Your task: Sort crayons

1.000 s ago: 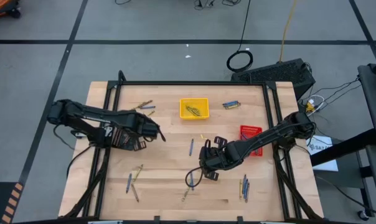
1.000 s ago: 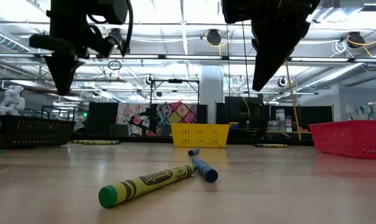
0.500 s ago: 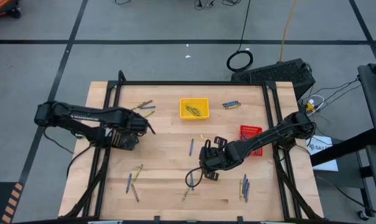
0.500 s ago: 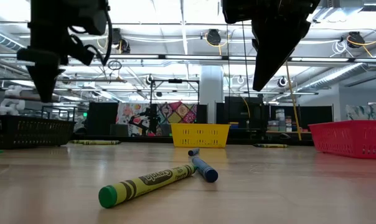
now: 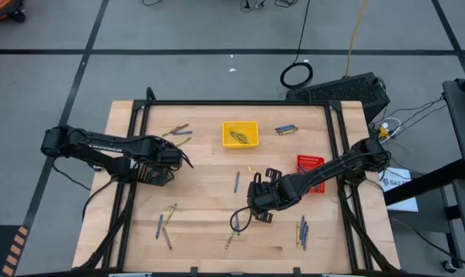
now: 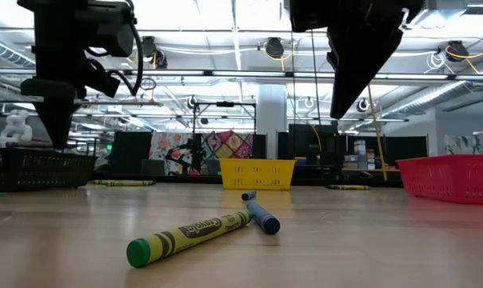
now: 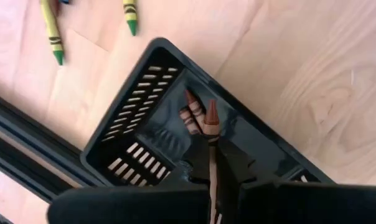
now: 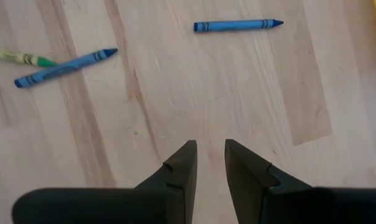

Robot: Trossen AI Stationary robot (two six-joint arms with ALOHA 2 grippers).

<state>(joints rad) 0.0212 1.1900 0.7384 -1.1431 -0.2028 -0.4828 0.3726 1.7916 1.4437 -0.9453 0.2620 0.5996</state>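
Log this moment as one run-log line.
left gripper: shut on brown crayon, over black tray | right gripper: empty, over bare table

Scattered across the high view: crayons (image 5: 235, 181), thin blue, yellow and olive sticks lying flat, mostly lower centre; one brown crayon (image 7: 211, 134) pinched upright over a black tray (image 7: 135, 152)

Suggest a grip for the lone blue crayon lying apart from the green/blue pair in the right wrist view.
Pinch the blue crayon at mid-barrel, on the paper wrap, coming straight down with the right gripper's fingers across its long axis. It lies flat on bare table, nothing touching it, so both long sides are free.
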